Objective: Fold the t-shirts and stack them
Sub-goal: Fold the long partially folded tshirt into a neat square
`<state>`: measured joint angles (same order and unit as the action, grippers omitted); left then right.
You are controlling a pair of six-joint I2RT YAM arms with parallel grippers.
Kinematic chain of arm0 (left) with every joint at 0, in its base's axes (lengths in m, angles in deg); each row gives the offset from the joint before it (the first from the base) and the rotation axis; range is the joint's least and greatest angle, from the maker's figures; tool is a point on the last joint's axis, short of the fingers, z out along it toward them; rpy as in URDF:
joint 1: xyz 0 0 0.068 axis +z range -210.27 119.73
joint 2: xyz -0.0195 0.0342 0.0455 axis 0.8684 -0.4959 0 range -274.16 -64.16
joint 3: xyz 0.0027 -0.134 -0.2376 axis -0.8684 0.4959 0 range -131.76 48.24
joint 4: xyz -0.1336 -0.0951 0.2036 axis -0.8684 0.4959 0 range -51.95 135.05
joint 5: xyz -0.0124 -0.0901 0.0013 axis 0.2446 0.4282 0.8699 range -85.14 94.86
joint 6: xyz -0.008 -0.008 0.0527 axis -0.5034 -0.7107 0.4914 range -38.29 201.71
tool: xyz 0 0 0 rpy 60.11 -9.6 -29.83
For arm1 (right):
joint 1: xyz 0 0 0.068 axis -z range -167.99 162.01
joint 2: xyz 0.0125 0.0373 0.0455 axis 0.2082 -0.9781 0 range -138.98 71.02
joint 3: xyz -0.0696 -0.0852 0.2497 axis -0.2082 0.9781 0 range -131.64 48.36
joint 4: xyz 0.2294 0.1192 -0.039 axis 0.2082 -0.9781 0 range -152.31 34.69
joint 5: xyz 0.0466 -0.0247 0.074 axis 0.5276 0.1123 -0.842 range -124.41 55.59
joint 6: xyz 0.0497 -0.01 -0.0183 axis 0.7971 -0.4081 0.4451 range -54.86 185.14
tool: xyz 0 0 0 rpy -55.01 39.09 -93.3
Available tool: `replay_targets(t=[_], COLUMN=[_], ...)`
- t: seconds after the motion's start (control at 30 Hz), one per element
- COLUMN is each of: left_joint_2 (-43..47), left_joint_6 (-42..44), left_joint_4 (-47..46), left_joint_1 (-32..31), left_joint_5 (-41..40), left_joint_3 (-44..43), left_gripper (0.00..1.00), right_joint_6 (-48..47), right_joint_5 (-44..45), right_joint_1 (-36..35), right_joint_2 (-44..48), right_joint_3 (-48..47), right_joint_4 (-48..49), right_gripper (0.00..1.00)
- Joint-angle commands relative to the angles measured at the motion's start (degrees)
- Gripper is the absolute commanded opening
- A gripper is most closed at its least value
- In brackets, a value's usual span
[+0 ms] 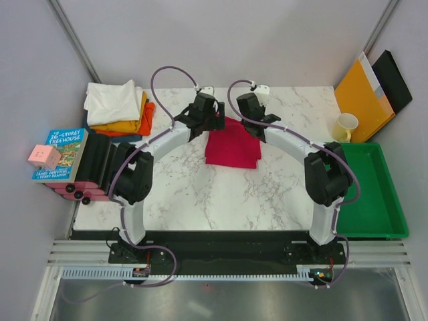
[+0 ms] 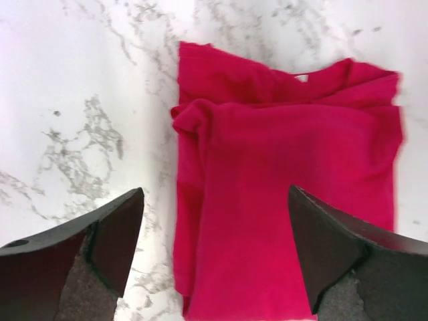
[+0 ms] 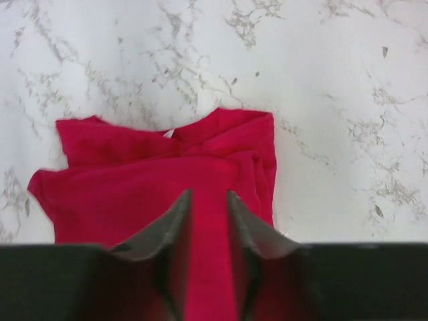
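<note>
Our left tool [image 2: 215, 192] hangs wide open over the folded crimson t-shirt [image 1: 232, 148], which lies in the middle of the counter [image 1: 200, 194]. Our right tool [image 3: 208, 195] stands above the same shirt, jaws partly apart, gripping nothing. The other t-shirts [image 1: 120, 107] sit stacked at the far left corner

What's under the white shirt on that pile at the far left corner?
Under the white shirt lie a yellow-orange shirt and an orange shirt, edges showing. A dark sliver at the bottom may be another; the rest is covered.
</note>
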<state>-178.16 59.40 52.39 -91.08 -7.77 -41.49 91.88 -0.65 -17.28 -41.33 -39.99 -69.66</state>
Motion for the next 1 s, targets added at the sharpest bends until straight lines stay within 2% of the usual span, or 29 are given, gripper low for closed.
replay_targets(t=[0.0, 0.03, 0.1, 0.2, 0.53, 0.6, 0.73, 0.97], left_joint_2=[3.52, 2.82, 2.29, 0.27, -12.12, -11.87, -8.02, 1.39], left_joint_6=[-0.98, -1.51, -2.73, -3.45, -2.39, -3.53, -5.99, -9.94], left_joint_4=[-4.68, -4.68, -5.73, -6.26, 2.44, 2.44, 0.42, -2.75], left_joint_1=[-1.62, -1.71, -1.71, -1.71, -1.62, -1.71, -2.15, -8.11], left_joint_5=[4.09, 5.14, 6.73, 8.93, 11.47, 11.92, 12.18, 9.02], left_joint_3=[2.98, 3.77, 4.74, 5.19, -7.12, -5.72, 3.56, 18.62], left_gripper=[0.83, 0.79, 0.68, 0.60, 0.57, 0.55, 0.46, 0.39], right_joint_6=[3.84, 5.06, 5.95, 7.27, 6.22, 7.18, 8.85, 10.87], right_joint_5=[-5.01, -5.80, -7.47, -8.44, -8.71, -8.71, -9.33, -8.01], right_joint_1=[-1.46, -1.46, -1.55, -1.55, 0.38, 0.47, -0.05, -4.18], right_joint_2=[2.67, 2.15, 0.48, -2.41, -13.76, -13.51, -8.95, 2.91], right_joint_3=[6.08, 7.22, 7.85, 7.94, -1.73, 0.02, 11.24, 26.12], right_joint_4=[2.66, 2.75, 3.01, 3.45, -1.03, -0.94, 0.90, 1.96], right_gripper=[0.20, 0.07, 0.00, 0.00, 0.00, 0.00, 0.00, 0.00])
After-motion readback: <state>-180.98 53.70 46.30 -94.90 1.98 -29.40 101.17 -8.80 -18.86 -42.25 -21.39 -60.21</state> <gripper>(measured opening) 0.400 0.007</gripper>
